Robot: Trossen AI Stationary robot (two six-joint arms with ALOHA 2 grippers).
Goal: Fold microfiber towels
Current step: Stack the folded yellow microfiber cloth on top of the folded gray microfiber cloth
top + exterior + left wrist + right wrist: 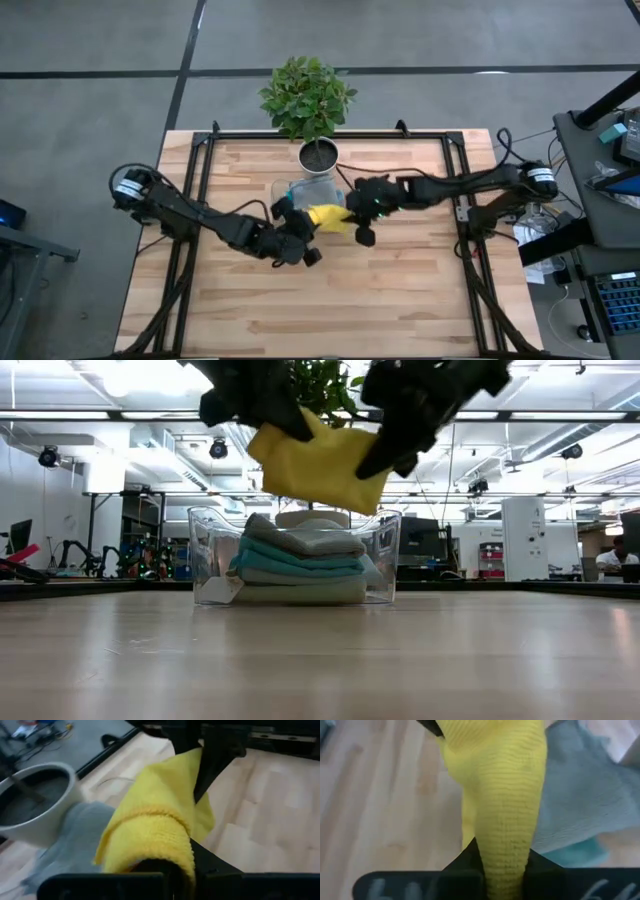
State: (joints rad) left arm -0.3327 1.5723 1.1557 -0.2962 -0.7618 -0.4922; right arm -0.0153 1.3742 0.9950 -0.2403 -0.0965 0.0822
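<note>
A folded yellow microfiber towel point(328, 217) hangs in the air between my two grippers, just above and in front of a clear plastic tray point(208, 545). My left gripper point(303, 226) is shut on the towel's left end and my right gripper point(357, 214) on its right end. In the tray lies a stack of folded towels: a grey one point(305, 538) on top, a teal one point(300, 560) and paler ones under it. In the low view the yellow towel point(320, 465) is clear of the stack. My left gripper pinches the yellow towel's left end point(160, 840) between its two fingers, over a rolled fold of several layers. The fingers slant down from the table's left. The towel is lifted clear of the table. My right gripper pinches the towel's right end point(507, 845) between its two fingers, on a folded edge. It comes slanting down from the table's right. The towel stretches away from it to the other gripper, sagging a little below both, clear of the tray.
A white pot point(318, 155) with a green plant point(306, 95) stands right behind the tray at the table's far edge. Bare wooden table point(400, 300) lies in front and to both sides. Black frame rails point(200, 200) run along the table's left and right.
</note>
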